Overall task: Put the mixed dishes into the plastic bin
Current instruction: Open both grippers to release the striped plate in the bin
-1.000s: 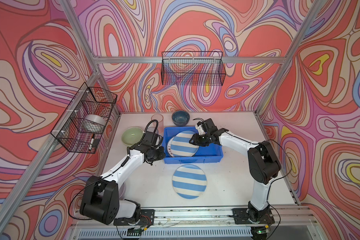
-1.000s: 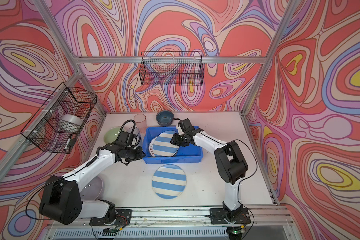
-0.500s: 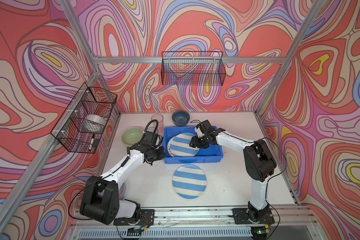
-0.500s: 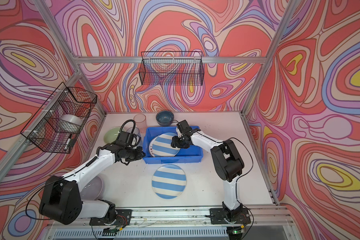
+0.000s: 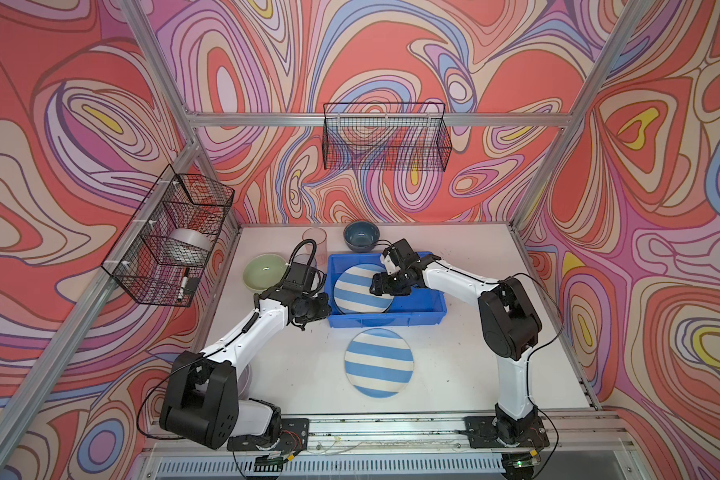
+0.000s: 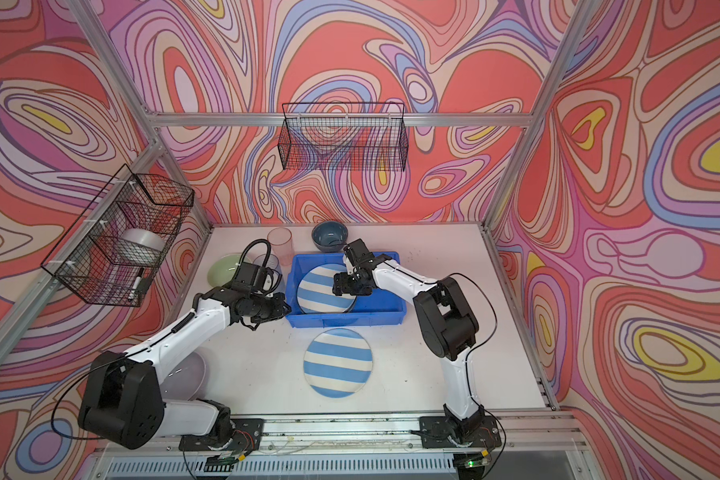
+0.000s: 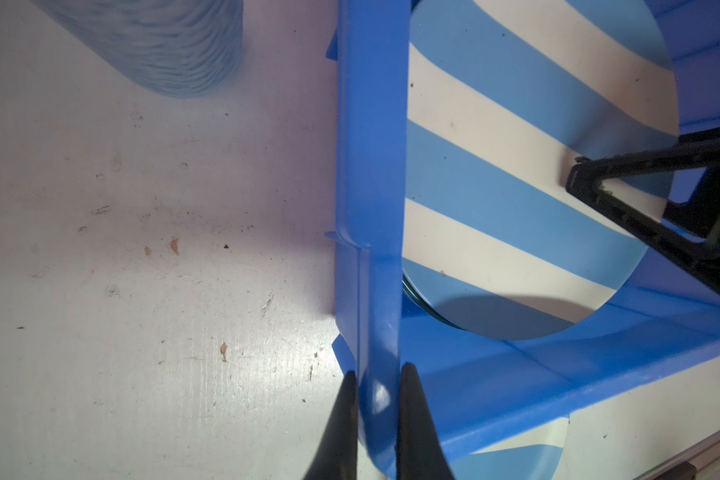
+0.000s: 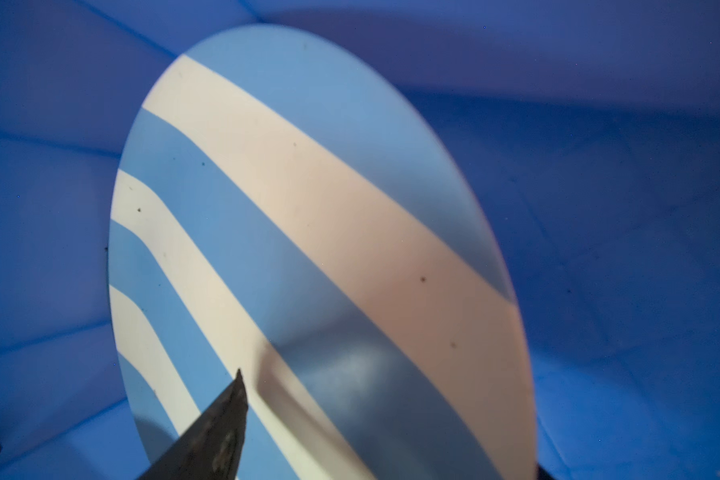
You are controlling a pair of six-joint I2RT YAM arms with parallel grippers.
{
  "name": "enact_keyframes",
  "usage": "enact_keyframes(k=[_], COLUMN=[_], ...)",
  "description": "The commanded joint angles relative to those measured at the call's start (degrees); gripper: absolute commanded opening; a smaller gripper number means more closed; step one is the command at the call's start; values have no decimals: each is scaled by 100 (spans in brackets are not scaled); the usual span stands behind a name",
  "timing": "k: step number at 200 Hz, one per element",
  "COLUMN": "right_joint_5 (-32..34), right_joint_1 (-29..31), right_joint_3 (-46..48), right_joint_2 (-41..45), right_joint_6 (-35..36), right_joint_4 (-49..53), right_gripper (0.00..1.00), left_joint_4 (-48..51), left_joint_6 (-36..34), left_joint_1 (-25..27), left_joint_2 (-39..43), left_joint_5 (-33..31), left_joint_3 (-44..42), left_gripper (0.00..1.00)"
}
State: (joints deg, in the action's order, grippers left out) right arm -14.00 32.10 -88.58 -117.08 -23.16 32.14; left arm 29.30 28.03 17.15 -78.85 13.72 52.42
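The blue plastic bin (image 5: 391, 324) (image 6: 341, 320) stands mid-table. My left gripper (image 7: 379, 399) (image 5: 327, 305) is shut on its rim (image 7: 371, 208) at the left front corner. A blue-and-white striped plate (image 5: 358, 291) (image 8: 308, 228) (image 7: 516, 166) lies tilted inside the bin. My right gripper (image 8: 387, 419) (image 5: 381, 284) is open around that plate's right edge. One finger (image 8: 225, 424) hovers just above the plate and the other is hidden beneath. A second striped plate (image 5: 378, 362) (image 6: 337, 362) lies flat in front of the bin.
Left of the bin sit a pale green bowl (image 5: 262, 271) and a bluish tumbler (image 7: 163, 45). A pinkish tumbler (image 5: 316, 239) and a dark blue-grey bowl (image 5: 361, 235) stand behind it. Black wire baskets (image 5: 167, 237) (image 5: 385, 141) hang on the walls. A pale round dish (image 6: 188, 374) lies under my left arm.
My right gripper's jaws have spread apart around the plate's edge, and the striped plate has settled lower in the bin. The left gripper has stayed clamped on the rim.
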Motion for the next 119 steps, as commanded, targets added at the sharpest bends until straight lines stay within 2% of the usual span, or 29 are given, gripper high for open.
enact_keyframes(k=[1, 51, 119], right_joint_5=[200, 417, 244], right_joint_1=[51, 53, 52], right_joint_3=[-156, -213, -114], right_joint_2=[-86, -8, 101], right_joint_6=[176, 380, 447], right_joint_4=[319, 698, 673], right_gripper=[77, 88, 91], left_joint_4=[-144, -160, -119], left_joint_6=[-79, -87, -106], left_joint_1=[-10, -10, -10], left_joint_2=[-52, -69, -34], left_joint_5=[175, 189, 166], left_joint_3=[198, 198, 198], left_gripper=[10, 10, 10])
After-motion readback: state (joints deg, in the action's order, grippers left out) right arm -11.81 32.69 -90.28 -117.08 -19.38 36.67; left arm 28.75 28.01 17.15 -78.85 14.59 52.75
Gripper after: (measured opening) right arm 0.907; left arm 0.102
